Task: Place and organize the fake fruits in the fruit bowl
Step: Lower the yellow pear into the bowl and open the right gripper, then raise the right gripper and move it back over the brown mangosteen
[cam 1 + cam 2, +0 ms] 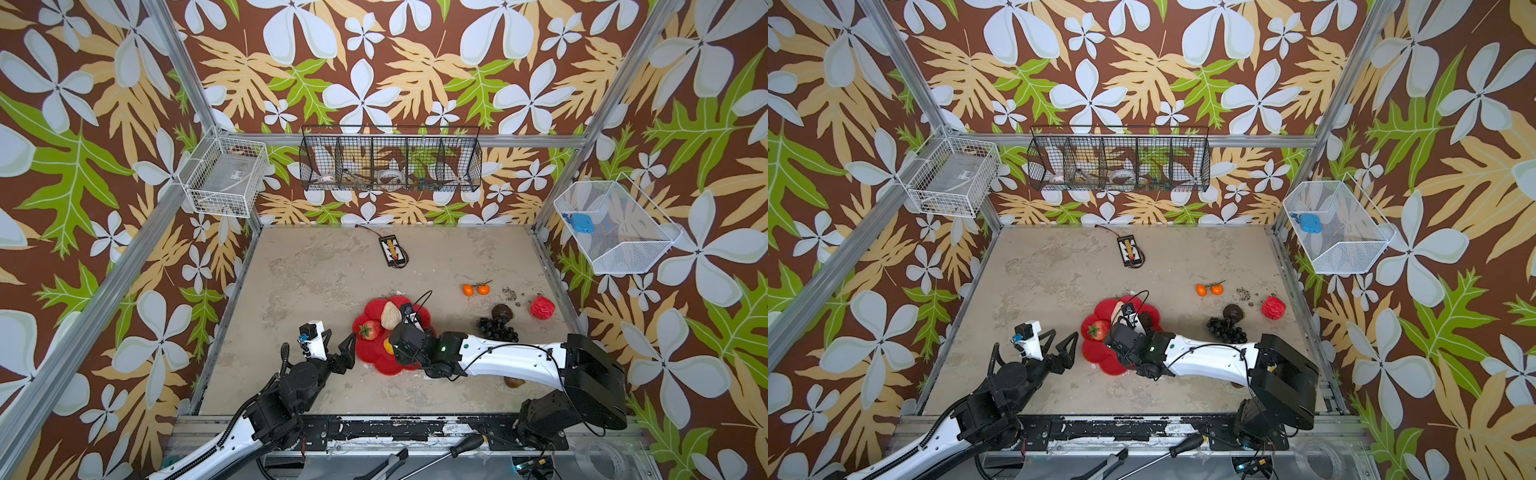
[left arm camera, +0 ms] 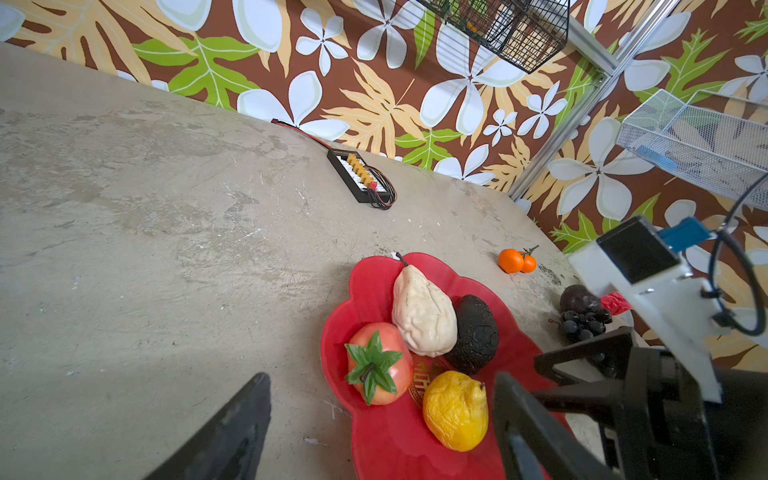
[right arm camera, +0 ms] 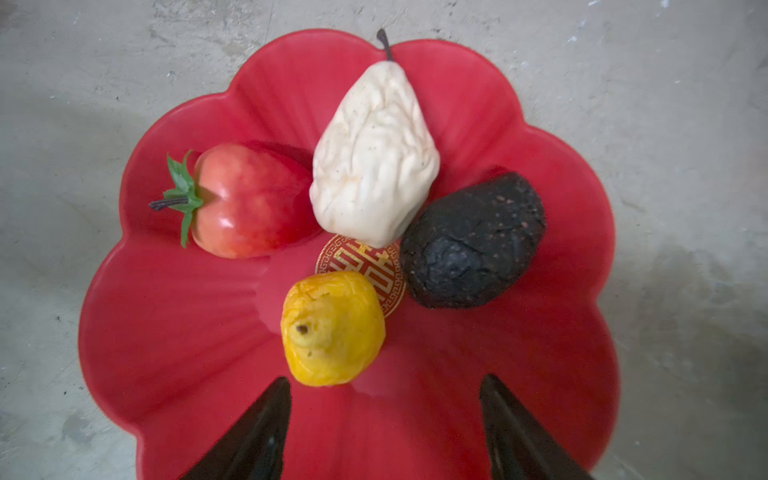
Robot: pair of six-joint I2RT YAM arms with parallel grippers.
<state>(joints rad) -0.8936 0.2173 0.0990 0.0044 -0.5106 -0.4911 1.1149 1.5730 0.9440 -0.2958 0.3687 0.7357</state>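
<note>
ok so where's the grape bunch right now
In both top views the grape bunch lies on the table right of the fruit bowl, outside it, just in front of a dark round fruit.

My right claw (image 3: 385, 380) straddles bare glossy red flower-shaped dish (image 3: 166, 332); a wrinkled yellow plastic lemon (image 3: 332, 328) crowds one fingertip.

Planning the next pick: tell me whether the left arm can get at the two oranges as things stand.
Probably not cleanly. The left gripper sits open left of the fruit bowl, while the oranges lie past its far right side, with the right gripper hovering over the bowl in between.
</note>
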